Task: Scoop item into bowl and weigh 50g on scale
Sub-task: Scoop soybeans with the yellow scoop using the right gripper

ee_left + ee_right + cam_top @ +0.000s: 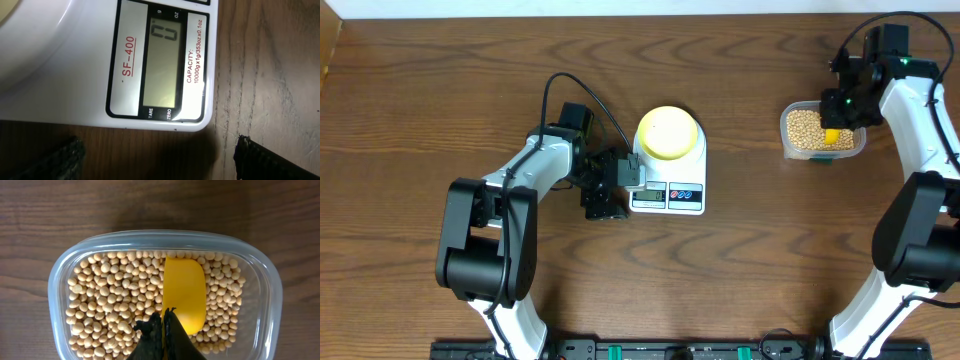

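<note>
The dark wood surface (420, 80) carries everything. From overhead, the scale (695, 160) sits mid-surface with the bowl (667, 133) resting on its 12 o'clock end, nothing showing inside it. The left hand (615, 187) is just beside the scale's 9 o'clock edge. At about 2 o'clock from the scale, well apart, is a clear tub (784, 130) of beans (803, 125) with a yellow scoop (832, 136) in it, and the right hand (838, 118) hangs over that tub.

In the left wrist view we see the display (162, 65) reading zero. The hand's two fingertips (60, 160) are spread wide on either side of bare wood, holding nothing.

In the right wrist view the scoop's long axis runs 12 to 6 o'clock across the heap, its bowl end toward 12. The right hand is pinched tight at the scoop's 6 o'clock end. We cannot tell whether a handle is caught between the tips.

We judge that the right arm is much nearer the beans, and any load must travel toward 9 o'clock to reach the bowl. Scooping has not yet filled anything.
</note>
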